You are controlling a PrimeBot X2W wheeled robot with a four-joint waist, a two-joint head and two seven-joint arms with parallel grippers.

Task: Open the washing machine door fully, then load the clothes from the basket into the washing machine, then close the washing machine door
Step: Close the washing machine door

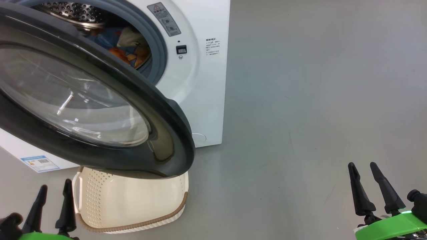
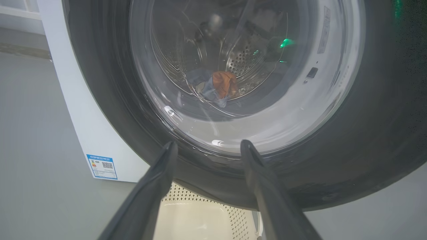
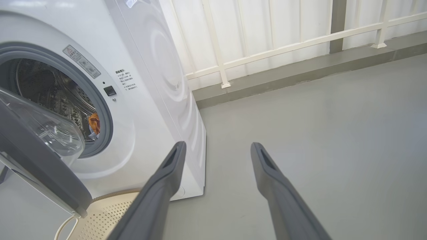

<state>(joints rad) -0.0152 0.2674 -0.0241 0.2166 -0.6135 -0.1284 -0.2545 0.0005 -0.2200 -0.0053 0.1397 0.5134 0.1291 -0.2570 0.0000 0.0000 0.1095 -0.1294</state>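
Both your grippers were free at this moment. The left gripper had its fingers spread with nothing between them. The right gripper was spread too, pointing over bare floor well to the right of the washing machine.

The washing machine door hung part-way open, straight ahead of your left jaws and close to their tips. Its lower edge hung over the basket, which sat just below and beyond those tips. What showed of the basket looked empty, though the door hid its far part. The clothes lay in the drum, beyond the door glass as seen from the left jaws.

So I judged loading done and closing the door to be your step. To do it well, you needed to set the left fingers against the black rim near the door's free edge, to the right of those jaws, not on the domed glass. From there the push had to follow an arc about the hinge. It was worth checking that no cloth lay on the grey rubber ring, and holding the right jaws away from the latch side. A firm last press was probably needed for the latch to catch.
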